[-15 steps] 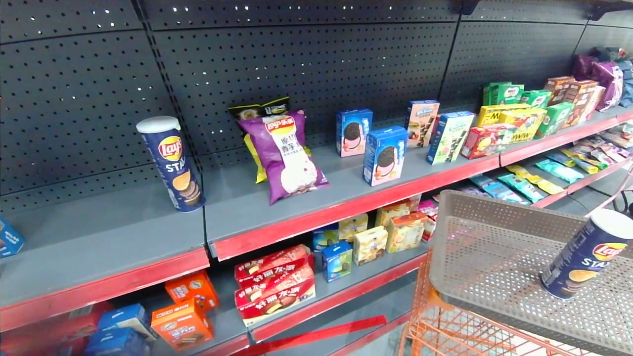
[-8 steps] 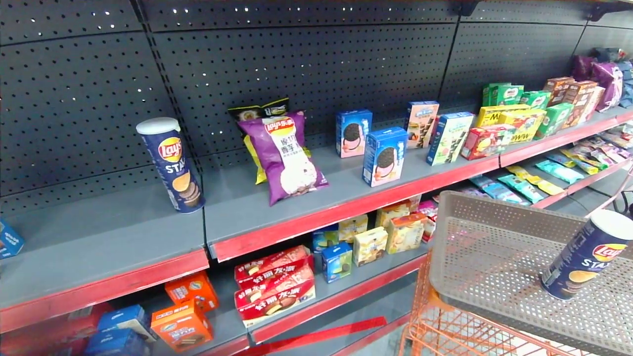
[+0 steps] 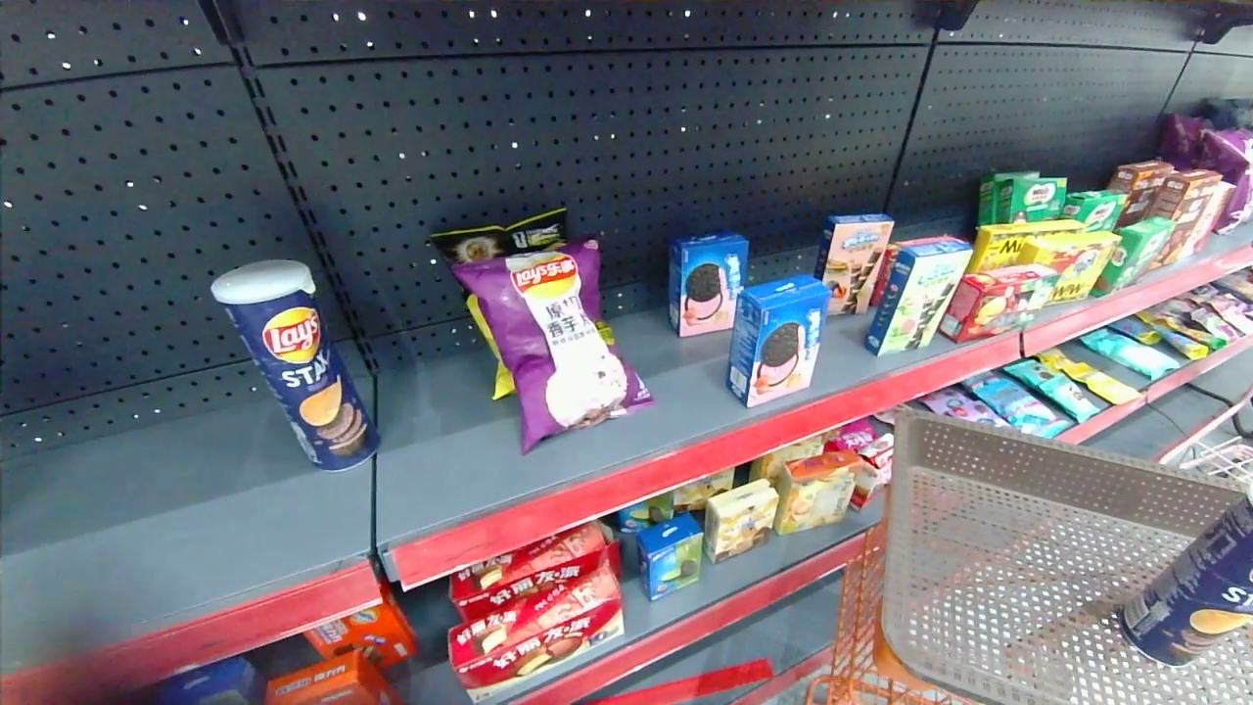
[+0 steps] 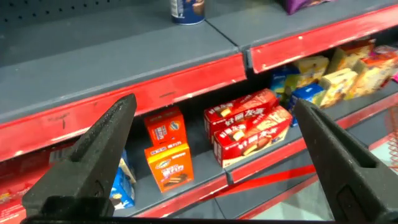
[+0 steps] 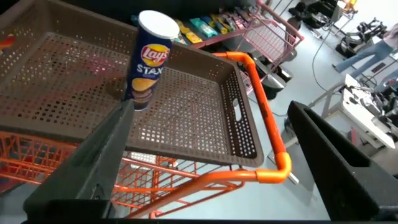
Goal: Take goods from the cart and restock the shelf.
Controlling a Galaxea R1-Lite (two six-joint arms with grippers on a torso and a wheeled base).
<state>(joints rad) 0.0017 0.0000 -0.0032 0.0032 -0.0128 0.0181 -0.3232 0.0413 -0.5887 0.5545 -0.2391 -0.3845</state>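
Note:
A blue chip can [image 3: 1189,599] with a white lid stands in the grey perforated basket [image 3: 998,548] on top of the orange cart [image 5: 261,112]; in the right wrist view the same can [image 5: 149,59] is upright near the basket's middle. My right gripper [image 5: 211,168] hangs open above and short of the cart, empty. A second blue chip can [image 3: 294,367] stands on the grey shelf [image 3: 489,450] at the left. My left gripper [image 4: 214,162] is open and empty, low in front of the shelf's red edge [image 4: 155,84].
The shelf holds a purple chip bag [image 3: 563,338], blue cookie boxes [image 3: 773,338] and further boxes to the right. Red and orange boxes [image 4: 249,130] fill the lower shelf. Bare shelf lies left of the standing can. Another cart [image 5: 267,37] stands behind.
The head view has shifted, so the shelf goods sit a little lower and further apart and the cart's can is nearer the corner. Nothing on the shelf or cart has itself moved.

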